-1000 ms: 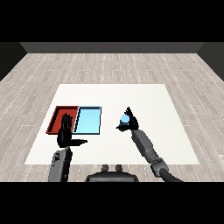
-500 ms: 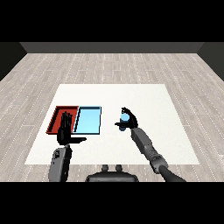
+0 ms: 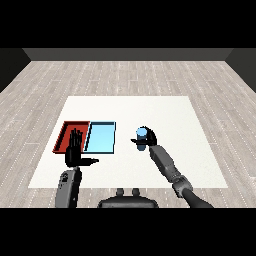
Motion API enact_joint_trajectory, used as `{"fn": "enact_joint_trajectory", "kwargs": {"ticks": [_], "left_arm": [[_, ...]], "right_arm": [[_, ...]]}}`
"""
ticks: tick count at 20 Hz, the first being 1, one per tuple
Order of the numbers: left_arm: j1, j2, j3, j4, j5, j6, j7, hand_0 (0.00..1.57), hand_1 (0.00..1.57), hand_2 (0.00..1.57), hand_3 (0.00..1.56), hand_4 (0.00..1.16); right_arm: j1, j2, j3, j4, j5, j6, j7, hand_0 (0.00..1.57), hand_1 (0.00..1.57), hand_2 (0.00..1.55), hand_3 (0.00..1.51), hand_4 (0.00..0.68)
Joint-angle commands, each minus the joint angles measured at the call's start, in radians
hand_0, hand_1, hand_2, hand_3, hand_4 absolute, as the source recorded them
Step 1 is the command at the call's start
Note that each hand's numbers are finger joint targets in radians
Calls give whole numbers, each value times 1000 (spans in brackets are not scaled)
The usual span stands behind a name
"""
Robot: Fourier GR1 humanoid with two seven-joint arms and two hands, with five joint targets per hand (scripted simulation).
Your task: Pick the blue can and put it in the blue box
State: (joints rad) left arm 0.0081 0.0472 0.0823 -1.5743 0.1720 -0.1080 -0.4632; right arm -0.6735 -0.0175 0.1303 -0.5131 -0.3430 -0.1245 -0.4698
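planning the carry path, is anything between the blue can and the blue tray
Nothing: in the head view only bare white table separates the blue can, held in the right hand, from the blue tray.

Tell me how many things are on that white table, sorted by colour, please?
Red: 1, the red tray
Light blue: 1, the light blue tray
Blue: 1, the blue can, held in the right hand
Total: 3

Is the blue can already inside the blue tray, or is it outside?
Outside. The blue can is in the right hand, right of the blue tray.
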Motion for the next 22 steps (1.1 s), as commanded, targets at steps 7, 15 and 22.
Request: {"fn": "enact_joint_trajectory", "kwargs": {"ticks": [7, 15, 22], "left_arm": [[-4, -37, -92, -15, -111, 67, 46, 0, 0, 0, 0, 0], [-93, -36, -131, 96, -69, 59, 103, 0, 0, 0, 0, 0], [-127, -47, -206, 143, -65, 90, 120, 0, 0, 0, 0, 0]], "right_arm": [[36, -22, 11, -153, 44, -21, -16, 1489, 1489, 1453, 1408, 653], [41, -42, 36, -335, 89, 19, 18, 1458, 1458, 1434, 1411, 660], [142, 6, 58, -569, 152, -44, 122, 1432, 1432, 1451, 1424, 661]]}}
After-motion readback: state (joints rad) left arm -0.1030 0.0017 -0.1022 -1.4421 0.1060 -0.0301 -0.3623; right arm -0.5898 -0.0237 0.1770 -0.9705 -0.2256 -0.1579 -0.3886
